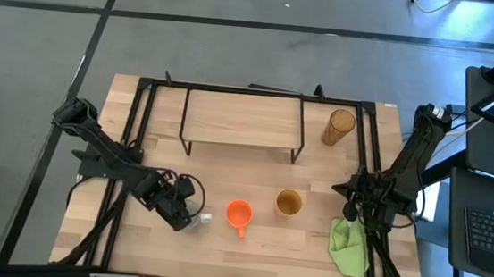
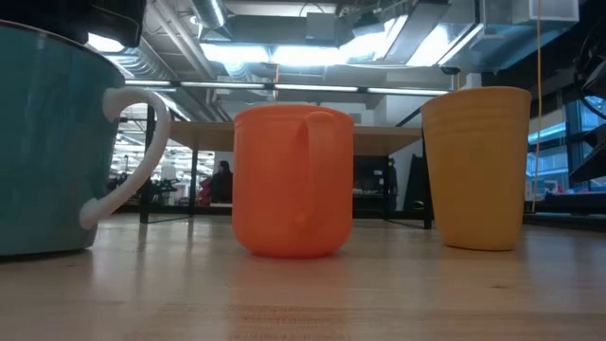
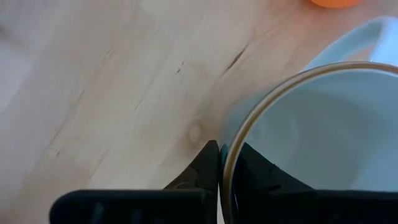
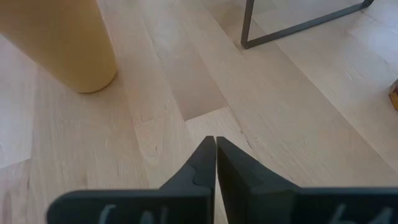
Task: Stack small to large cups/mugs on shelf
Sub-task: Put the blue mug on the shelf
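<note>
The left gripper (image 1: 188, 216) is clamped on the rim of the teal mug (image 3: 311, 137) near the table's (image 1: 219, 253) front edge, left of the orange mug (image 1: 239, 214). The right gripper (image 4: 215, 144), fingers together, hovers beside the mustard cup (image 1: 289, 202). The amber tumbler (image 1: 339, 126) stands near the back right corner, just right of the shelf (image 1: 241, 118).

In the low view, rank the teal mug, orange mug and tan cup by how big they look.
Largest to smallest:
1. teal mug, cropped and nearest the camera, so its look misleads
2. orange mug
3. tan cup, narrower but slightly taller, so nearly alike
</note>
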